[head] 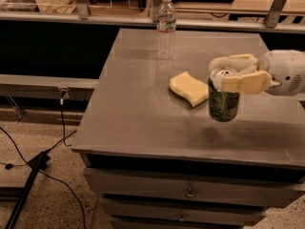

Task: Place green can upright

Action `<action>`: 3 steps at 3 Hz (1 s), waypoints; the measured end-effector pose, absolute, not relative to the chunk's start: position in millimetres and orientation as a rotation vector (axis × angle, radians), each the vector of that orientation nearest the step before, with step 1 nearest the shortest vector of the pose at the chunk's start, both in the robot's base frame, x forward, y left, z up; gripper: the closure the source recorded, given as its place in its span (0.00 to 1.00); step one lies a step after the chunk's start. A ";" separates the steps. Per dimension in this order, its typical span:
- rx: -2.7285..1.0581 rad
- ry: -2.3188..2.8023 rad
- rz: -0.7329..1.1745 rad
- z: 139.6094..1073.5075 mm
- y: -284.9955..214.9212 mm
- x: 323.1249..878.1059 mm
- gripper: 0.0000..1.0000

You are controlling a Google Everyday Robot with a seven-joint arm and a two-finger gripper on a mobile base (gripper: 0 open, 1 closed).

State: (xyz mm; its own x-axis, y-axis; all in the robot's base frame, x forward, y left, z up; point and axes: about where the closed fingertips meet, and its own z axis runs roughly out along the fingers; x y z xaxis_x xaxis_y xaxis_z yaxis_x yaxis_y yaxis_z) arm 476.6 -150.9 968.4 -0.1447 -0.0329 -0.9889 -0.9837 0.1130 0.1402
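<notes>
The green can (223,104) is upright, with its silver top and pull tab showing, at the right side of the grey table (138,109). My gripper (228,73) comes in from the right and is shut on the can's upper part, one pale finger behind it and one in front. The can seems to hang slightly above the table, with its shadow below it. A yellow sponge (189,88) lies just left of the can.
A clear plastic water bottle (166,26) stands upright at the back of the table. Drawers (190,193) sit under the tabletop. Black cables (28,161) run over the floor at the left. Shelving runs behind the table.
</notes>
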 end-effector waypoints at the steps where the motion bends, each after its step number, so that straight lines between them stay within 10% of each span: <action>1: -1.030 1.383 1.255 961.0 -159.0 477.8 0.75; 3: -0.940 1.301 1.304 947.6 -177.2 479.5 0.30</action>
State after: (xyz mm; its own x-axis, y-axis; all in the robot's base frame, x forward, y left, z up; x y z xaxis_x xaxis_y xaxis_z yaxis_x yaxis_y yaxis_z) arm 479.5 -177.2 947.6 -0.1715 0.1321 -0.9763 -0.9766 0.1074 0.1861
